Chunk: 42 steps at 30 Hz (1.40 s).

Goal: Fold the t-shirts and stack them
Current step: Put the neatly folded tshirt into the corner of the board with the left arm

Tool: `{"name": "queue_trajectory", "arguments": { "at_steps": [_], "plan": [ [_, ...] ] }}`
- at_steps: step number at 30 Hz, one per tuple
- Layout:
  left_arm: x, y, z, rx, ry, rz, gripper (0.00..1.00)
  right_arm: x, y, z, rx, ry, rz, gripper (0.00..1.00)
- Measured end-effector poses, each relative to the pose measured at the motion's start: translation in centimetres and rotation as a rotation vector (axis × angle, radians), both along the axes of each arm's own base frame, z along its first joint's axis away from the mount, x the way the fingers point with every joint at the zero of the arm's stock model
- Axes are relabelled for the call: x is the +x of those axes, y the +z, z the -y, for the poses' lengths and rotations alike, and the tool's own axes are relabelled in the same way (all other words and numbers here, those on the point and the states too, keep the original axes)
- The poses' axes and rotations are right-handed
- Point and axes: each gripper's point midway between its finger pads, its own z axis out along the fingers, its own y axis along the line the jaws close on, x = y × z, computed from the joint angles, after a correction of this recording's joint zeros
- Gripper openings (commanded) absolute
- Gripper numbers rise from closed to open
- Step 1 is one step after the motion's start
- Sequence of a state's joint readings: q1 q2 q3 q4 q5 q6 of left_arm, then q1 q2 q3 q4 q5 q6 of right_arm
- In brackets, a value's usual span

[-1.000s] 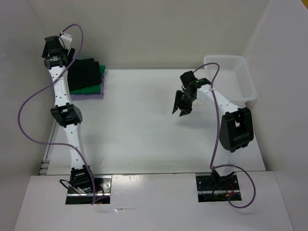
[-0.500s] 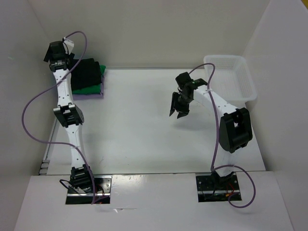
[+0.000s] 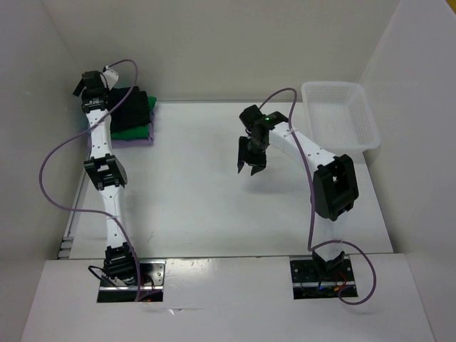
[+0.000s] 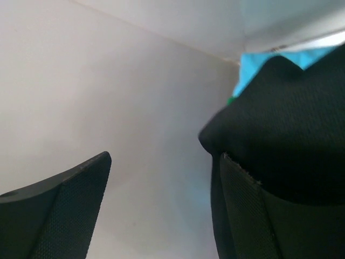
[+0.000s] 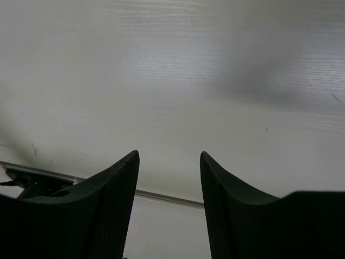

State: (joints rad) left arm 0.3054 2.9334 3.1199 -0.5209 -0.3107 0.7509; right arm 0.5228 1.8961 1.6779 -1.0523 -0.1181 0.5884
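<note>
At the far left corner of the white table (image 3: 199, 192), a stack of folded t-shirts (image 3: 132, 117) is seen against the back wall. The black t-shirt (image 3: 127, 105) is laid on top, the bright green t-shirt (image 3: 135, 130) is placed under it, and the lavender t-shirt (image 3: 135, 141) is found at the bottom, with its edge shown along the near side. In the left wrist view a strip of the turquoise t-shirt (image 4: 280, 56) is glimpsed past the black cloth; its exact layer in the stack cannot be told. The left gripper (image 4: 161, 162) is held at the left edge of the stack, close to the side wall. Its jaws are spread wide and nothing is caught between them; only bare wall is seen through the gap, while black cloth is bunched just beside its right finger (image 4: 240, 216). Towards the middle of the table the right gripper (image 3: 248, 165) is hung above the bare surface, pointed downward, well apart from the stack. Its fingers (image 5: 108, 216) are parted and nothing is gripped. At the far right the white plastic bin (image 3: 367, 125) is set against the side wall.
</note>
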Motion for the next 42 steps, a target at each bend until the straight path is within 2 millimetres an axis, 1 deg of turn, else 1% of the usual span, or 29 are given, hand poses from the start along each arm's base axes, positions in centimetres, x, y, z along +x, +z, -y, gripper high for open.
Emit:
{"name": "queue_trajectory", "arguments": {
  "at_steps": [4,8,12,16,18,20,22,29,32,33,35,37,39,41,42],
  "plan": [
    [0.8,0.0,-0.6,0.055,0.000,0.032,0.99,-0.7,-1.0,-0.3,-0.033,0.010,-0.038,0.55],
    [1.5,-0.6,-1.4,0.116,0.013,0.061,0.99,-0.8,-1.1,-0.2,-0.048,0.004,-0.047,0.55],
    [2.0,-0.3,-1.9,0.158,0.034,0.107,0.99,-0.5,-0.6,-0.3,-0.050,-0.004,-0.035,0.55],
    [2.4,0.3,-1.4,0.074,0.043,0.187,0.99,-0.7,-0.6,-0.2,-0.055,-0.004,-0.041,0.55],
    [2.5,1.1,-1.0,0.014,0.035,0.226,0.99,-0.8,-0.5,-0.2,-0.057,-0.004,-0.042,0.55],
    [2.4,2.5,-0.8,-0.042,0.027,0.266,0.99,-0.8,-0.5,-0.3,-0.058,-0.002,-0.040,0.55],
    [2.1,4.6,-0.6,-0.087,0.029,0.313,0.99,-0.9,-0.5,-0.4,-0.059,0.001,-0.040,0.55],
    [0.3,14.8,0.4,-0.120,0.006,0.483,0.99,-0.9,-0.8,-0.3,-0.066,0.001,-0.039,0.56],
    [-0.7,18.1,1.3,-0.140,-0.016,0.518,0.99,-1.1,-1.2,-0.1,-0.076,-0.001,-0.042,0.61],
    [-1.1,18.9,1.6,-0.153,-0.026,0.520,0.99,-1.1,-1.2,0.0,-0.080,-0.003,-0.040,0.61],
    [-1.9,20.2,2.7,-0.215,-0.063,0.518,0.99,-0.9,-1.0,0.4,-0.094,-0.008,-0.019,0.66],
    [-2.8,21.0,4.1,-0.288,-0.107,0.499,0.99,-0.6,-0.1,0.8,-0.102,-0.018,0.021,0.69],
    [-4.1,21.4,6.1,-0.392,-0.182,0.446,0.99,0.1,1.5,1.6,-0.105,-0.043,0.085,0.75],
    [-5.8,21.4,8.4,-0.493,-0.254,0.376,0.99,0.6,3.7,2.5,-0.087,-0.071,0.159,0.83],
    [-6.6,21.2,9.7,-0.538,-0.290,0.335,0.99,1.0,5.0,3.2,-0.068,-0.089,0.203,0.90]
  ]
}}
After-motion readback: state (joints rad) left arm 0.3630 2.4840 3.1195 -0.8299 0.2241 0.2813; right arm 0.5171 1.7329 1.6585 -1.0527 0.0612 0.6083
